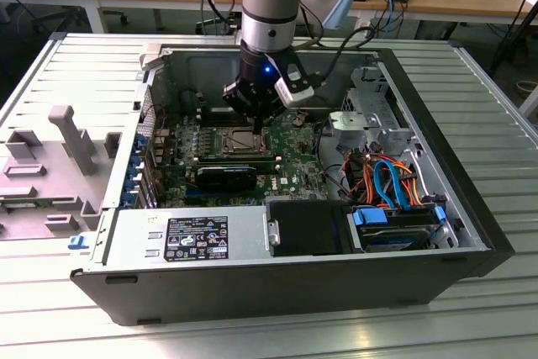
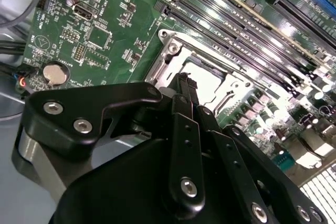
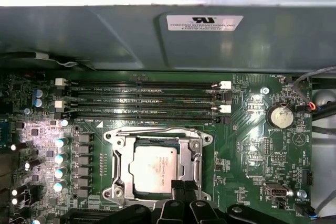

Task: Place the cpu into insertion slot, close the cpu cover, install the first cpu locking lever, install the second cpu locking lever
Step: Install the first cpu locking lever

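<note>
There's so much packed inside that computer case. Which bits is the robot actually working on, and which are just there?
Part of the job:
- cpu, sitting in the insertion slot
- cpu cover, framing the chip
- gripper, fingertips together at the chip's edge

Just there:
- memory slots
- coin battery
- coloured cables
- grey blocks outside the case

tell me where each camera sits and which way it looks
Exterior view: off the arm, above, looking down into the open computer case; arm and gripper show over the motherboard.
First wrist view: on the arm, facing the cpu seated in the insertion slot, cpu cover down; gripper at its edge.
Second wrist view: on the arm, oblique; gripper body in front.
Both wrist views share cpu, coin battery and memory slots.
</note>
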Controlling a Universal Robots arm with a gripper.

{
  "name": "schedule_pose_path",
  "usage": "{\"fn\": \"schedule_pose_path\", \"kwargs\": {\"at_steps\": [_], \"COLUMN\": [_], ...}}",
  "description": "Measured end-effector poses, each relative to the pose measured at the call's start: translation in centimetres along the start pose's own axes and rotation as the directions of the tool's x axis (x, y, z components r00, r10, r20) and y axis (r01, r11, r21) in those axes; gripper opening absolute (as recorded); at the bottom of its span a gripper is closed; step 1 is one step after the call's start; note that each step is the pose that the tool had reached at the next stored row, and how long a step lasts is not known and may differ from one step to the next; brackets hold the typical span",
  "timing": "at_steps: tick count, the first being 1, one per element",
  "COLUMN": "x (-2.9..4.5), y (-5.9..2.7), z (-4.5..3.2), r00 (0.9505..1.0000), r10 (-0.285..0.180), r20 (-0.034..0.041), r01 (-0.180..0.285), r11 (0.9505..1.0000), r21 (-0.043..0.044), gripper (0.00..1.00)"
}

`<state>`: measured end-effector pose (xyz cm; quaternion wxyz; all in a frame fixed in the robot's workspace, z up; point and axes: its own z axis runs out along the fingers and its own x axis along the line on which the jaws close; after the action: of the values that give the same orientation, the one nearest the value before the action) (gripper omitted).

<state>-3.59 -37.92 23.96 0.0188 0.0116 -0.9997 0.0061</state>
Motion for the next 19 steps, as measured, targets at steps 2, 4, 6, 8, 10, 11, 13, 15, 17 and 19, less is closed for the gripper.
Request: {"fn": "schedule_pose_path", "kwargs": {"at_steps": [2, 4, 6, 8, 10, 11, 13, 15, 17, 19], "x": [0.01, 0.02, 0.03, 0.04, 0.06, 0.06, 0.08, 0.10, 0.11, 0.12], "y": [0.00, -0.01, -0.01, -0.01, -0.02, -0.02, -0.02, -0.03, -0.04, -0.04], "z": [-0.20, -0.44, -0.77, -1.11, -1.49, -1.67, -2.03, -2.50, -2.94, -3.29], "r00": [1.0000, 1.0000, 1.0000, 1.0000, 1.0000, 1.0000, 1.0000, 1.0000, 1.0000, 1.0000], "r10": [0.000, 0.000, 0.000, 0.000, 0.000, 0.000, 0.000, 0.000, 0.000, 0.000], "r20": [0.0001, 0.0001, 0.0000, 0.0001, 0.0000, 0.0001, 0.0001, 0.0001, 0.0000, 0.0000], "r01": [0.000, 0.000, 0.000, 0.000, 0.000, 0.000, 0.000, 0.000, 0.000, 0.000], "r11": [1.0000, 1.0000, 1.0000, 1.0000, 1.0000, 1.0000, 1.0000, 1.0000, 1.0000, 1.0000], "r21": [0.0000, -0.0003, -0.0003, -0.0003, -0.0003, -0.0003, -0.0003, -0.0003, -0.0002, -0.0002], "gripper": [0.11, 0.11, 0.11, 0.11, 0.11, 0.11, 0.11, 0.11, 0.11, 0.11]}}
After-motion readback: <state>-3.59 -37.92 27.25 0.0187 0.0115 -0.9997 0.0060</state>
